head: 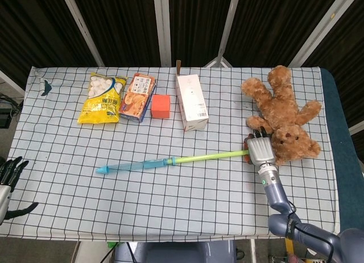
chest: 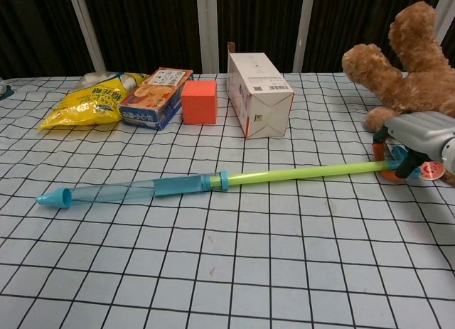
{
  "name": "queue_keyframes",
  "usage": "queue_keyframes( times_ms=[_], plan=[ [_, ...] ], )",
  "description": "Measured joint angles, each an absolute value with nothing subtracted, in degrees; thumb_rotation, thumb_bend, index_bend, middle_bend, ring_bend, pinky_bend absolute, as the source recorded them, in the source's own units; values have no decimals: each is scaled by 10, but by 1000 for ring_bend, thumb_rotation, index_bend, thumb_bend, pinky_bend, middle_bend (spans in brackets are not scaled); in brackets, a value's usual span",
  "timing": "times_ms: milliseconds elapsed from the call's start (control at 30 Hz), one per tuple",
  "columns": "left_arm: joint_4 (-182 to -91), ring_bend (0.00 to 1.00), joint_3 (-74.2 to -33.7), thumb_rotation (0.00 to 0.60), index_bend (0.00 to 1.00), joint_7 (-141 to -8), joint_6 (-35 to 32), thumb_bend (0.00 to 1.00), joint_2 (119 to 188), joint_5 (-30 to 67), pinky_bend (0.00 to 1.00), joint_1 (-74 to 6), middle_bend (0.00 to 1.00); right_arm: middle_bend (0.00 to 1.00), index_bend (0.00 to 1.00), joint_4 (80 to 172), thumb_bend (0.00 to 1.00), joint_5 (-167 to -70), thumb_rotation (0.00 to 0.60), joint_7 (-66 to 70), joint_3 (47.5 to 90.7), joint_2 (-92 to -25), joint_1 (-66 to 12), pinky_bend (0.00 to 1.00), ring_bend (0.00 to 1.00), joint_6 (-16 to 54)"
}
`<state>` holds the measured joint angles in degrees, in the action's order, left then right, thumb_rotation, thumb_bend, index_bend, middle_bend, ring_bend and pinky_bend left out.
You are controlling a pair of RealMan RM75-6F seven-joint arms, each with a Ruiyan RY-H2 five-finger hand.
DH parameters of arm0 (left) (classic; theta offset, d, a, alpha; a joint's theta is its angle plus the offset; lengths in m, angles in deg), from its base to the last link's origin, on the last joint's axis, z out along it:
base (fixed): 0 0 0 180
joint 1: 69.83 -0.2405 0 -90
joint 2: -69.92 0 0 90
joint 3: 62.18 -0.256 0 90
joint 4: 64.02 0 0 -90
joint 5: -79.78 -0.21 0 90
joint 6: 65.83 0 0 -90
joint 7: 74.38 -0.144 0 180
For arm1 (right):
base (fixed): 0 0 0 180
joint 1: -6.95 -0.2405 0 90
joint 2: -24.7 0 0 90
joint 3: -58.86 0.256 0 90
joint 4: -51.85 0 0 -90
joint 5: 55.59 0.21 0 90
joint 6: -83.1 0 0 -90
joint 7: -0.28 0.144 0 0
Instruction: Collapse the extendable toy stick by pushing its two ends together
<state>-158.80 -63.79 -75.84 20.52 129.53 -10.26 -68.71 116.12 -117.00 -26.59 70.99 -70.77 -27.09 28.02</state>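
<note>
The toy stick lies fully extended across the table, with its blue tube (head: pixel 136 165) on the left and its thin green rod (head: pixel 210 157) running right. The chest view shows the blue tube (chest: pixel 128 192) and the green rod (chest: pixel 306 173) too. My right hand (head: pixel 260 150) sits at the rod's right end, against the teddy bear. In the chest view its fingers (chest: pixel 389 157) curl around the rod's blue end. My left hand (head: pixel 8 180) hangs off the table's front left corner, fingers apart and holding nothing.
A brown teddy bear (head: pixel 284 121) lies just right of my right hand. Along the back stand a white carton (head: pixel 190 102), an orange cube (head: pixel 161 106), a biscuit box (head: pixel 137 97) and a yellow snack bag (head: pixel 103 97).
</note>
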Motion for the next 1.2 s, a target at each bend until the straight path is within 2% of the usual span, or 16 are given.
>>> queue_keyframes(
  times_ms=[233, 533, 900, 1067, 1200],
  plan=[
    [-1587, 0, -638, 600, 0, -756, 208, 100, 1296, -108, 0, -687, 0, 338, 656, 1181, 348, -1189, 600, -252, 703, -698, -266, 0, 149, 263],
    [-1587, 0, -640, 600, 0, -753, 209, 100, 1295, -110, 0, -687, 0, 338, 681, 1238, 348, -1207, 600, -260, 691, -664, -255, 0, 149, 239],
    [-1591, 0, -644, 600, 0, -757, 206, 101, 1293, -117, 0, -685, 0, 338, 691, 1356, 349, -1213, 600, -290, 672, -581, -226, 0, 135, 204],
    [-1610, 0, -634, 600, 5, -777, 180, 120, 1292, -97, 0, -670, 0, 338, 692, 1426, 350, -1208, 600, -300, 659, -526, -205, 0, 134, 190],
    [-1628, 0, -622, 600, 69, -797, 148, 124, 1291, -73, 0, -651, 4, 338, 692, 1451, 350, -1202, 600, -302, 649, -503, -192, 0, 126, 182]
  ],
)
